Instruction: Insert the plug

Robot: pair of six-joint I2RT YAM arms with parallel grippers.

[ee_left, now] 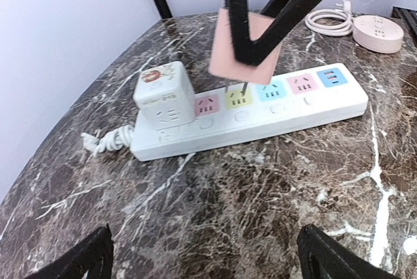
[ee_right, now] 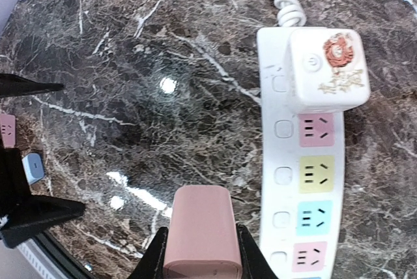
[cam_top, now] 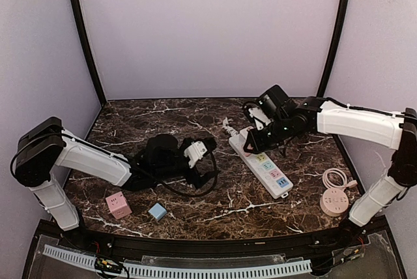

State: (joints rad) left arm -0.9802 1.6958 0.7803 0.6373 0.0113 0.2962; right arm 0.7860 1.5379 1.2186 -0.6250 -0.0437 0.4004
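The right gripper (ee_right: 201,261) pinches the pink plug (ee_right: 199,223), one finger flat against each side, the jaws parted only as far as the plug's body. In the right wrist view the plug sits at 6 o'clock, its rounded back end towards the camera. The left wrist view shows it from the front: its metal prongs (ee_left: 234,88) point down at the yellow socket (ee_left: 238,100) of the white power strip (ee_left: 293,115), and their tips are still in the air above the strip. They have not entered the slots.

The strip lies on the dark marble table (cam_top: 195,116), running from 11 o'clock to 5 o'clock in the top view. A white cube adapter (ee_left: 163,93) with a lion print stands plugged in at the strip's 11 o'clock end, next to a pink socket (ee_left: 206,105). The yellow socket comes next along the row.

The left gripper (ee_left: 208,261) has its jaws spread wide, fingertips at the two bottom corners of its own view, low over the marble. It lies at 9 o'clock of the strip, apart from it.

A pink cube (cam_top: 118,205) and a small blue cube (cam_top: 157,211) rest near the table's 7 o'clock edge, and a round pink socket hub (cam_top: 333,201) with its coiled cord lies at 4 o'clock
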